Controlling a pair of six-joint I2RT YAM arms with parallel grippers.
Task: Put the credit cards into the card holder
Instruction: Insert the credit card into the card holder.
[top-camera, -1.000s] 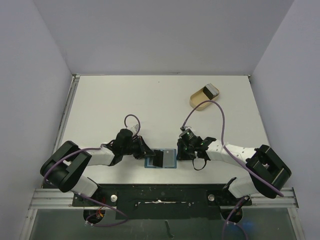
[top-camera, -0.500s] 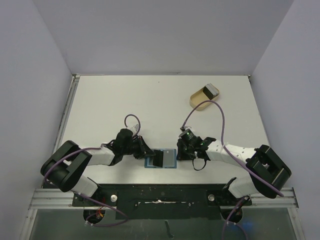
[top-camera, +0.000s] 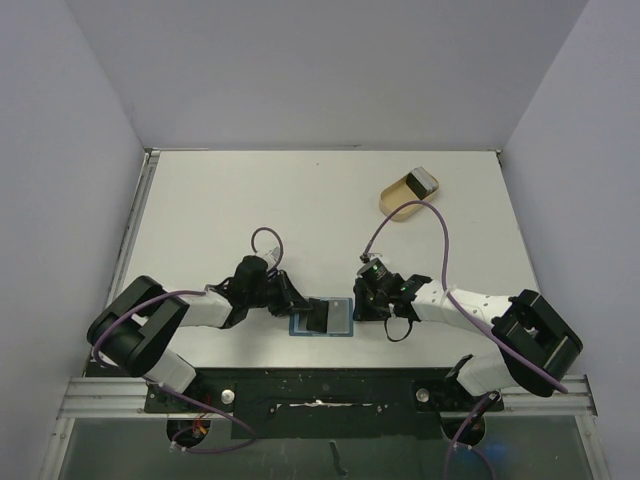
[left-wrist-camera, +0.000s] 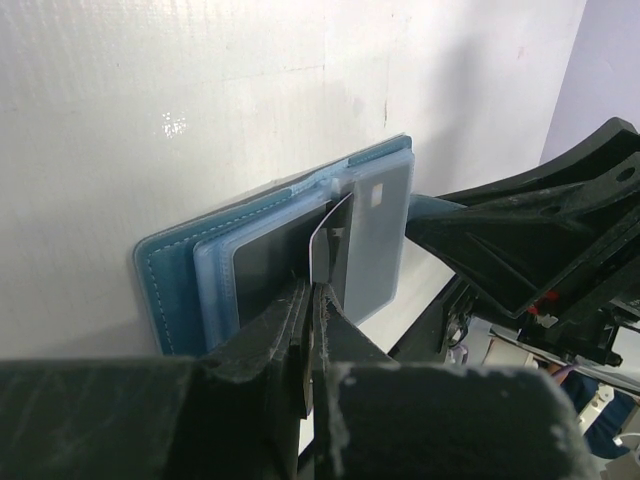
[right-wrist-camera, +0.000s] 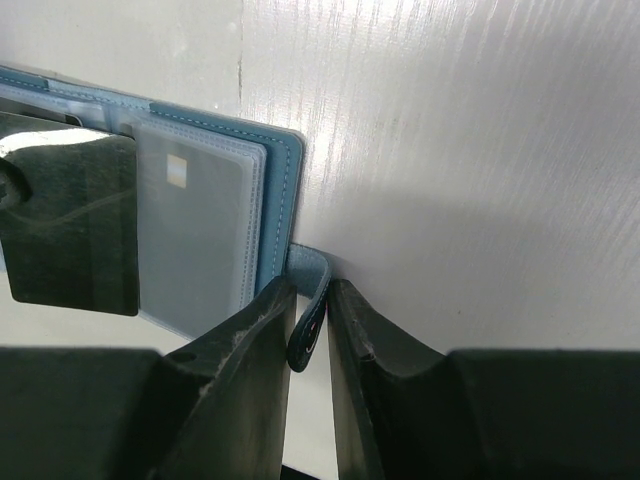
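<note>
i have the white table (top-camera: 300, 200) under both arms, and the blue card holder (top-camera: 342, 318) lies open flat on it, directly between the two grippers. the tan dish (top-camera: 400, 200) sits well away beyond the right gripper, with a grey piece (top-camera: 421, 181) on its far rim, probably another card. my left gripper (left-wrist-camera: 308, 300) is clamped tight on a credit card (left-wrist-camera: 331, 245), held on edge and tilted, its free end just ahead of the fingertips over the holder's fold. my right gripper (right-wrist-camera: 310, 305) pinches the closing tab (right-wrist-camera: 305, 330) at the holder's edge, pinning it down. a second card (right-wrist-camera: 195, 225) shows through the clear pocket beside that tab. i judge this the insertion step: next i must flatten the card's angle, line its leading edge with the near pocket (left-wrist-camera: 262, 268) by the left fingers, and slide it in without buckling the soft sleeve.
</note>
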